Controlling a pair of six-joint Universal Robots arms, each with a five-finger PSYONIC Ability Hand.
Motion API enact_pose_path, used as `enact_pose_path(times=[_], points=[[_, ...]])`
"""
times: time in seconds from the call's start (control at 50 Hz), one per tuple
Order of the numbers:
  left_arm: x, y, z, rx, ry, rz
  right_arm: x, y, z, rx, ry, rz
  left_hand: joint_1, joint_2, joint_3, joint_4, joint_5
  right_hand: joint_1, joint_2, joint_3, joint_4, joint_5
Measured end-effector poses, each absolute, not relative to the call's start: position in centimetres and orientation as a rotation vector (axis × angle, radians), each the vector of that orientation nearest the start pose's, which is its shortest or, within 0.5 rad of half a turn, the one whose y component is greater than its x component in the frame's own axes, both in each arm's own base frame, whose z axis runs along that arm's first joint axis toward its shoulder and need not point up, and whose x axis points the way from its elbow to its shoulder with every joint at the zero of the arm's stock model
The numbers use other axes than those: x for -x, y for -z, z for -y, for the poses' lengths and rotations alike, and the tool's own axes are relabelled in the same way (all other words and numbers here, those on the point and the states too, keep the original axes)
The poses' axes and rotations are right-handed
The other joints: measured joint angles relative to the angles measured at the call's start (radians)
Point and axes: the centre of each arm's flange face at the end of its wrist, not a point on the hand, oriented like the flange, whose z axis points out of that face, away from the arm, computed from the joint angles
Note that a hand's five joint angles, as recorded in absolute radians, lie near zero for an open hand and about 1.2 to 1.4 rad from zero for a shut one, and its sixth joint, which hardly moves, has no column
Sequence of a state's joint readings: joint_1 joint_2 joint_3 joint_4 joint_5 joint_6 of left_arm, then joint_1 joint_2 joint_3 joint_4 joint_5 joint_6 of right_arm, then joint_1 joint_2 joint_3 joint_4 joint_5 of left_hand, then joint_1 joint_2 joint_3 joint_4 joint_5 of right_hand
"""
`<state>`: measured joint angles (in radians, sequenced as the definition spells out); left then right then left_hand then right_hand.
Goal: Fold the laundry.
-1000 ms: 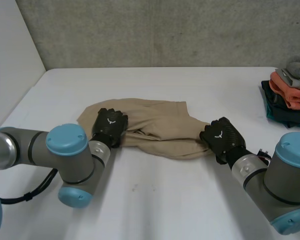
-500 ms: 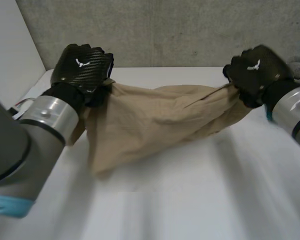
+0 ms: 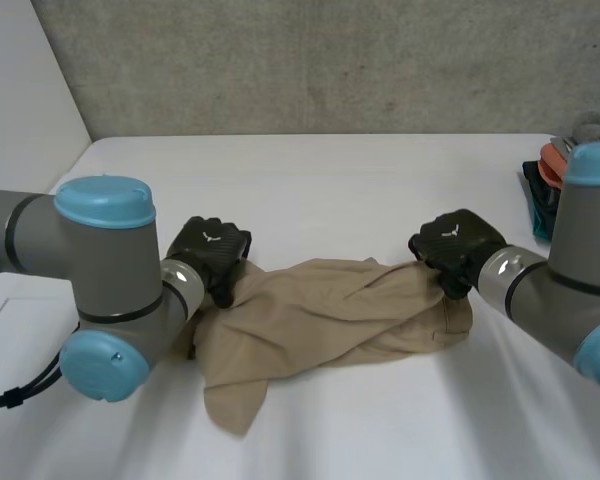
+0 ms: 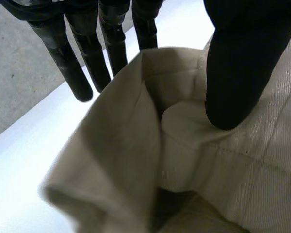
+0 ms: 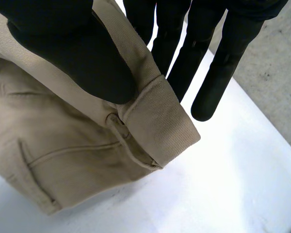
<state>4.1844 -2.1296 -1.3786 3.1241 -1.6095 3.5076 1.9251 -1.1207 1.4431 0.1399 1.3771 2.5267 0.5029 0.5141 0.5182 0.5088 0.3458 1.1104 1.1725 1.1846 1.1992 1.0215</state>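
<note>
Left hand (image 3: 212, 252), right hand (image 3: 458, 245): thumb-to-finger pinch.

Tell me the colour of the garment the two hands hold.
The garment is plain beige, unpatterned; clearest in the right wrist view.

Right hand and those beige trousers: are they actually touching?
Touching. The right wrist view shows the right hand pinching the waistband of the beige trousers, its thumb pressed on one side and its fingers behind the other.
</note>
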Motion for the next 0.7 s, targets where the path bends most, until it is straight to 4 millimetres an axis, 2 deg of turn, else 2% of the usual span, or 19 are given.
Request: enact_pose_path(times=[0.04, 0.06, 0.16, 0.2, 0.26, 0.34, 0.4, 0.56, 0.58, 0.6, 0.66, 0.7], points=[[30.1, -17.4, 26.1, -1.117, 1.801, -2.402, -26.1, -18.3, 27.7, 1.367, 1.654, -2.263, -0.001, -0.013, -0.011, -0.017, -0.014, 0.000, 0.000, 0.002, 0.000, 0.000], [29.9, -18.6, 25.4, -1.113, 1.833, -2.386, -26.0, -18.0, 27.5, 1.364, 1.659, -2.267, -0.001, -0.015, -0.012, -0.021, -0.020, 0.000, 0.000, 0.004, 0.000, 0.000], [28.7, -21.6, 23.0, -1.090, 1.932, -2.332, -25.5, -18.1, 27.0, 1.352, 1.685, -2.264, 0.004, -0.011, -0.009, -0.013, -0.021, 0.000, 0.000, 0.004, 0.000, 0.000], [28.4, -22.0, 22.5, -1.087, 1.949, -2.323, -25.4, -18.2, 26.9, 1.349, 1.692, -2.263, 0.004, -0.011, -0.009, -0.013, -0.021, 0.000, 0.000, 0.004, 0.000, 0.000], [27.3, -22.9, 20.5, -1.082, 1.984, -2.306, -25.1, -18.6, 26.5, 1.340, 1.710, -2.258, 0.040, 0.029, 0.025, 0.040, 0.031, 0.000, 0.000, 0.004, 0.000, 0.000], [26.6, -22.2, 19.2, -1.089, 1.958, -2.334, -24.9, -18.6, 26.2, 1.337, 1.709, -2.260, 0.041, 0.030, 0.028, 0.043, 0.034, 0.000, 0.000, 0.004, 0.000, 0.000], [26.5, -20.8, 18.7, -1.100, 1.909, -2.379, -24.9, -18.5, 26.0, 1.338, 1.702, -2.262, 0.041, 0.030, 0.028, 0.043, 0.034, 0.000, 0.000, 0.005, 0.000, 0.000], [27.2, -16.9, 20.0, -1.107, 1.804, -2.460, -24.9, -18.1, 25.8, 1.342, 1.687, -2.265, 0.098, 0.083, 0.080, 0.090, 0.081, 0.000, 0.000, 0.006, 0.000, 0.000], [27.4, -16.4, 20.4, -1.104, 1.802, -2.462, -24.9, -18.0, 25.8, 1.343, 1.685, -2.266, 0.237, 0.203, 0.197, 0.209, 0.195, 0.000, 0.000, 0.006, 0.000, 0.000], [27.5, -16.1, 20.7, -1.102, 1.804, -2.462, -24.9, -18.0, 25.7, 1.343, 1.684, -2.266, 0.237, 0.203, 0.197, 0.209, 0.195, 0.000, 0.000, 0.006, 0.000, 0.000], [28.0, -15.4, 21.7, -1.087, 1.839, -2.442, -24.8, -17.9, 25.6, 1.344, 1.684, -2.268, 0.630, 0.597, 0.589, 0.603, 0.580, 0.000, 0.000, 0.006, 0.000, 0.000], [28.2, -15.4, 22.1, -1.079, 1.864, -2.427, -24.8, -17.9, 25.6, 1.344, 1.687, -2.268, 0.656, 0.655, 0.646, 0.662, 0.626, 0.000, 0.000, 0.006, 0.000, 0.000]])
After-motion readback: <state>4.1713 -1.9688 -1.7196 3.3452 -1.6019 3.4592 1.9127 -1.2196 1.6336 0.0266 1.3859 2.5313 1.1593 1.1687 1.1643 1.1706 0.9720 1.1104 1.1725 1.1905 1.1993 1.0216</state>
